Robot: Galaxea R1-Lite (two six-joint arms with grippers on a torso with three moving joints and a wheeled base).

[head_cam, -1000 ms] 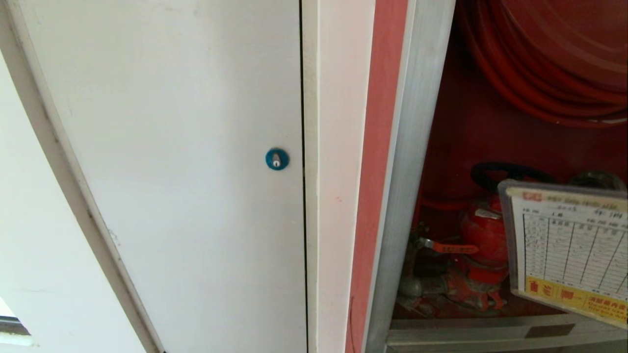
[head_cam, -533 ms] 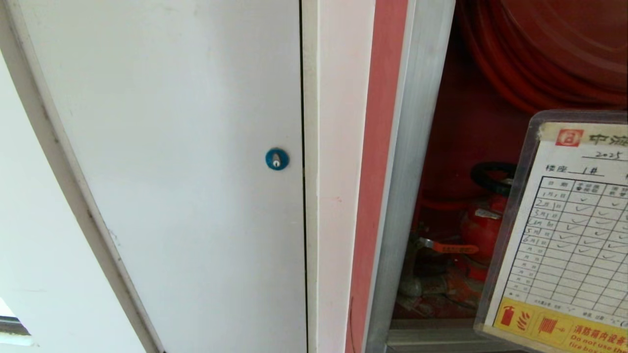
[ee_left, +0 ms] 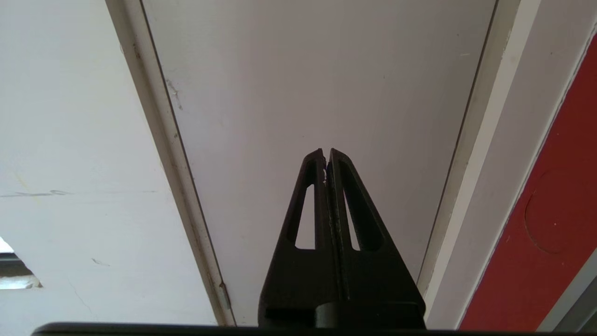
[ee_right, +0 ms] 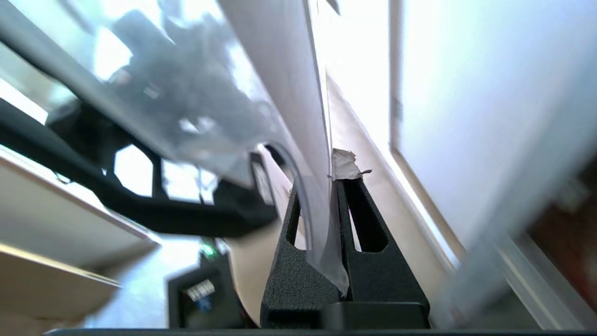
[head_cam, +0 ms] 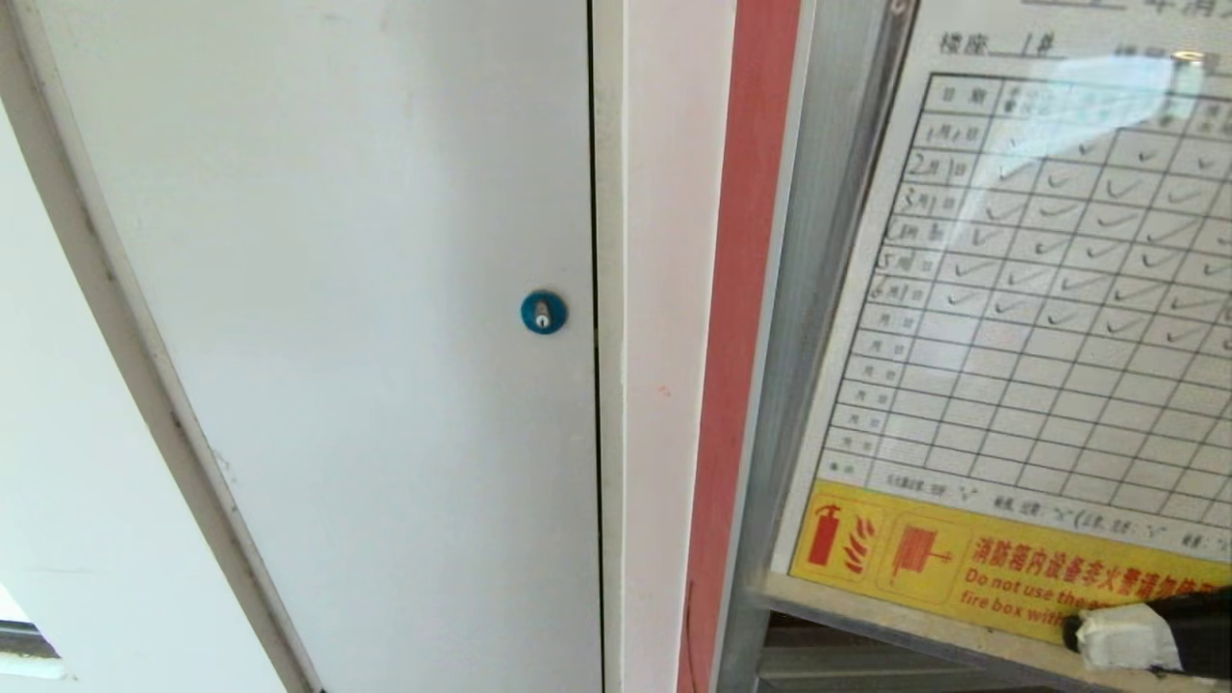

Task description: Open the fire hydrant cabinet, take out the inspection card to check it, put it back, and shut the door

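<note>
The inspection card [head_cam: 1020,318], a checked grid sheet in a clear sleeve with a yellow strip along its lower edge, fills the right of the head view, close to the camera. It hides the interior of the fire hydrant cabinet, of which only the silver frame [head_cam: 818,318] shows. My right gripper [head_cam: 1107,635] is shut on the card's lower edge, its white-taped fingertip [head_cam: 1121,637] in front. The right wrist view shows the card [ee_right: 298,116] pinched between the black fingers of the right gripper [ee_right: 329,182]. The left gripper [ee_left: 326,151] is shut on nothing, parked before the white panel. The door is in view.
A plain white door [head_cam: 385,337] with a round blue lock [head_cam: 544,312] stands left of the cabinet, with a white jamb and a red strip [head_cam: 751,289] between them. White wall [head_cam: 58,481] lies at the far left. The cabinet's lower rail [head_cam: 847,664] shows under the card.
The card has risen and swung toward the camera, growing to cover the red valve and hose reel. The right gripper's taped fingertip has come into the head view.
</note>
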